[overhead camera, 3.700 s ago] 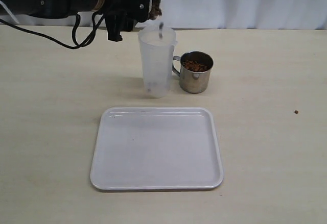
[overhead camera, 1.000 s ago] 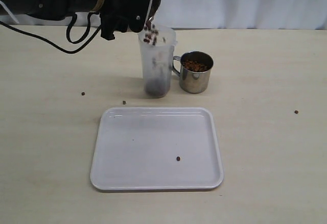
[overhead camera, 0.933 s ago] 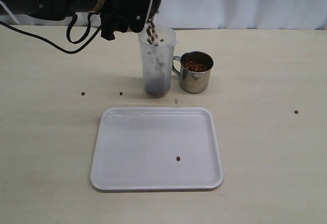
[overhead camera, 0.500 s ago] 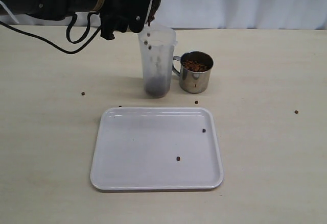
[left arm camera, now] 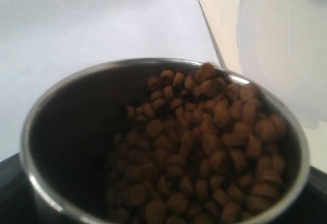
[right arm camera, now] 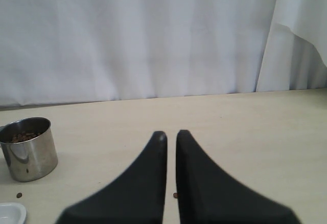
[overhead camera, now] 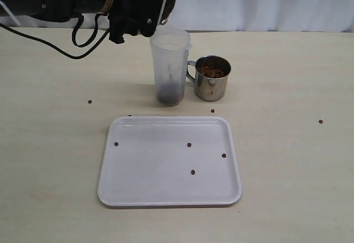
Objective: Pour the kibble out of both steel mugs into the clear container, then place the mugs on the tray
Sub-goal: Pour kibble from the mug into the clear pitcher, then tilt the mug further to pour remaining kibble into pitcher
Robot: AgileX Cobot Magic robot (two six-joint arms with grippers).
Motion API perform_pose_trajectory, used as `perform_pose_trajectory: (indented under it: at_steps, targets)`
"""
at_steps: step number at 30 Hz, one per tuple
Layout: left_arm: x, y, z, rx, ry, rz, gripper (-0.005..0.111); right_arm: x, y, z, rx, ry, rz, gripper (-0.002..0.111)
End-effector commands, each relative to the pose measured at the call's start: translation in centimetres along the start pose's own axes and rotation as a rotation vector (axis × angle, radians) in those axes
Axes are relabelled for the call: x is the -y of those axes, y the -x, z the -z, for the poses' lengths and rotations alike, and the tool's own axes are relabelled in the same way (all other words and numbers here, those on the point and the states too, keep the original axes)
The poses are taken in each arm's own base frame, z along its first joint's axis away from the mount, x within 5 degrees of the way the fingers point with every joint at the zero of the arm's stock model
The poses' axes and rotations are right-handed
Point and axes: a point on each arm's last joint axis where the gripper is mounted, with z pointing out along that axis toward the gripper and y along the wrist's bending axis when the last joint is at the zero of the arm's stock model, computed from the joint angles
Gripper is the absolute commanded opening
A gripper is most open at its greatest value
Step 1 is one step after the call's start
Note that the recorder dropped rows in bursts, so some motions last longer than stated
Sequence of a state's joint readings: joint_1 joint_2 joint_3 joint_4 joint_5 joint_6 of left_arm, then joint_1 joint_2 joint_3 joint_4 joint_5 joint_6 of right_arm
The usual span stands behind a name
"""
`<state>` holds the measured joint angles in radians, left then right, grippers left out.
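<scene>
Steel shows round the load in your left pincer [overhead camera: 156, 6]: it is clamped, jaws set wide, on the held mug [left arm camera: 71, 142], tipped with its lip just above the rim of the clear container [overhead camera: 170, 68], which stands directly beneath that pincer. You are mid-pour on the first mug, by my reading, and not finished, since a good heap of kibble [left arm camera: 204, 147] sits inside it while only a dark layer [overhead camera: 169, 94] lies at the container's bottom. Next, I would tip further but gently, keeping the lip over the opening, because loose pellets lie about: several on the tray [overhead camera: 166, 193], such as one [overhead camera: 189, 144], and others on the table [overhead camera: 287, 160], one [overhead camera: 89, 101] well out below your left arm. The second mug [overhead camera: 212, 79], full to near the brim, stands just beyond the container from the left pincer and ahead and well to the left of your right pincer [right arm camera: 170, 134], whose fingers are pressed together on nothing. The tray lies well below the left pincer, on the near side of the container. The table is pale, wood-grained and matte; a white curtain [right arm camera: 127, 40] closes off the room behind it.
</scene>
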<state>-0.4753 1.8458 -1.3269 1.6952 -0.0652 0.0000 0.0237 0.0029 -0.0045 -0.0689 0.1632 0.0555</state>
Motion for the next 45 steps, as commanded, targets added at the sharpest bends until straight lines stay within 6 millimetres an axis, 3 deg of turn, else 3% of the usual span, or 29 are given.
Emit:
perform_pose_trajectory:
  at_steps: [1,27,34,45]
  targets:
    - [-0.7,0.0,0.3,0.003,0.021,0.002,0.000,0.0,-0.1,0.0,0.003,0.003,0.001,0.005]
    - [0.1,0.2,-0.4,0.017,-0.002,-0.022,0.000,0.0,-0.1,0.0,0.003,0.003,0.001,0.005]
    - [-1.1,0.1,-0.3,0.014,0.033,-0.027,0.000,0.0,-0.1,0.0,0.003,0.003,0.001,0.005]
    - [-1.1,0.1,-0.3,0.014,0.030,-0.066,0.000,0.0,-0.1,0.0,0.003,0.003,0.001,0.005]
